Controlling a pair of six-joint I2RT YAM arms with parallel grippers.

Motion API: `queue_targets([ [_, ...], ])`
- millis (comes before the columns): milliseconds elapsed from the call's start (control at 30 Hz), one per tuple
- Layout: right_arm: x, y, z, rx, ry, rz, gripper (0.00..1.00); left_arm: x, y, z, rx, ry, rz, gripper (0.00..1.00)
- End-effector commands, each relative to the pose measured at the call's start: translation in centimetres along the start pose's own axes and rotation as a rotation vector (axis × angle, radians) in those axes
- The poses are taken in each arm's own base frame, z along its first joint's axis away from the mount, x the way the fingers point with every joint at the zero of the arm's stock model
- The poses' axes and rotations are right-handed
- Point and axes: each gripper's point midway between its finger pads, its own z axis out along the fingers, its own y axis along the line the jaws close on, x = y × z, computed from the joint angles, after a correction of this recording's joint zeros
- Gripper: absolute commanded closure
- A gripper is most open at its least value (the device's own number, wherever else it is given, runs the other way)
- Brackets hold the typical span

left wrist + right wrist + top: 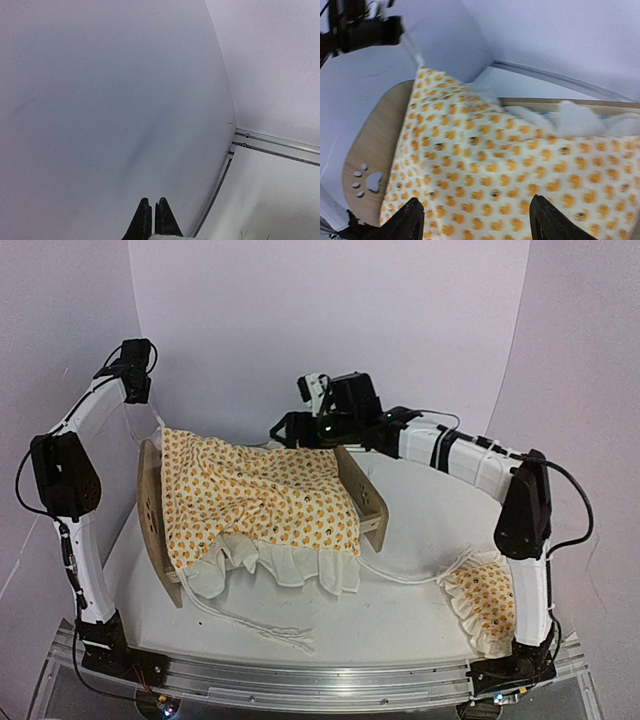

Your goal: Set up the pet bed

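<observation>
The pet bed (362, 492) stands mid-table, a light-wood frame with rounded end boards; one board with a paw-print cutout (369, 182) shows in the right wrist view. An orange-patterned quilt (262, 498) with a white ruffle is draped over it and hides most of the mattress. My left gripper (150, 400) is above the bed's far left corner, its fingers (144, 220) shut, and a white strip runs taut from it to the raised quilt corner (420, 67). My right gripper (479, 220) hovers open over the quilt near the far side, with nothing between its fingers.
A small matching ruffled pillow (484, 602) lies at the near right against the right arm's base. A white cord (258, 625) trails across the table in front of the bed. Curved white walls enclose the back and sides.
</observation>
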Motion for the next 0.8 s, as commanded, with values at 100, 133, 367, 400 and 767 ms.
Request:
queue_targets([
  [100,-4.2,-11.5,-5.0,0.461,-0.065,-0.039,0.24,-1.1,3.7,-3.1,-0.09,-0.025,-0.08,0.9],
  [133,-4.1,-12.0,-4.2,0.468,-0.062,-0.04,0.25,-0.8,4.1,-3.1,-0.115,-0.017,-0.079,0.89],
  [367,-4.1,-15.2,-2.1,0.586,-0.112,0.065,0.3,0.9,4.1,-2.7,-0.145,0.059,-0.02,0.75],
  [400,-3.6,-15.6,-1.8,0.588,-0.107,0.084,0.3,0.7,3.8,-3.1,-0.099,0.063,-0.036,0.65],
  [767,-1.0,-17.6,2.2,0.576,-0.113,0.142,0.27,-1.6,-5.9,-17.2,0.848,0.052,-0.314,0.05],
])
